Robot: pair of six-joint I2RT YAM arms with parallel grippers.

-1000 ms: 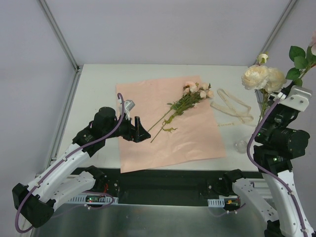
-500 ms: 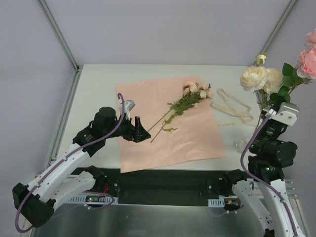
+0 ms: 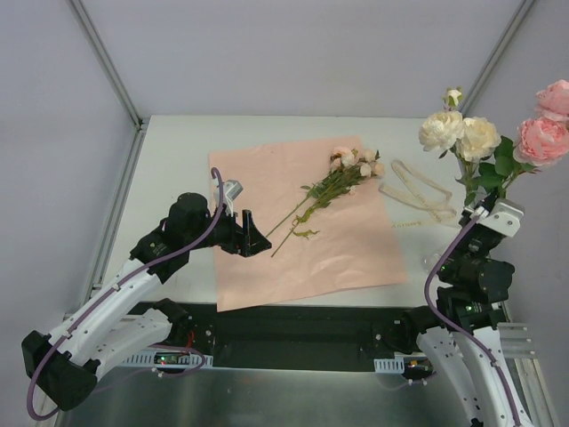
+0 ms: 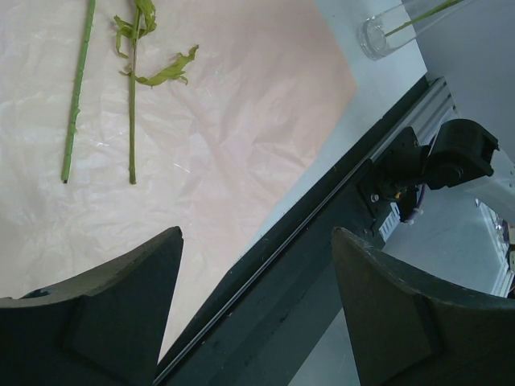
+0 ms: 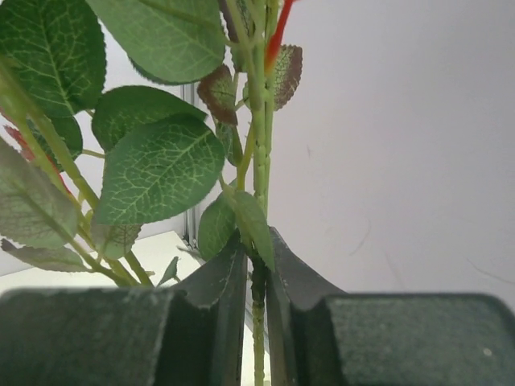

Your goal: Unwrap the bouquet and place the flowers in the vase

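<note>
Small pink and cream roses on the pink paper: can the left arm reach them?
Probably yes: open left hand sits by the small roses, stem ends nearest, only bare pink paper between.

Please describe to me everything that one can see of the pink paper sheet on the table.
The pink paper sheet is thin, matte and finely crinkled, a rough rectangle spread flat and slightly askew on the white table. Its near left corner reaches the table's front edge. A small bunch of roses lies on its far right part, stems pointing near-left. The open left gripper is over its left part; not touching it. A cream ribbon lies just beyond its right edge.
</note>
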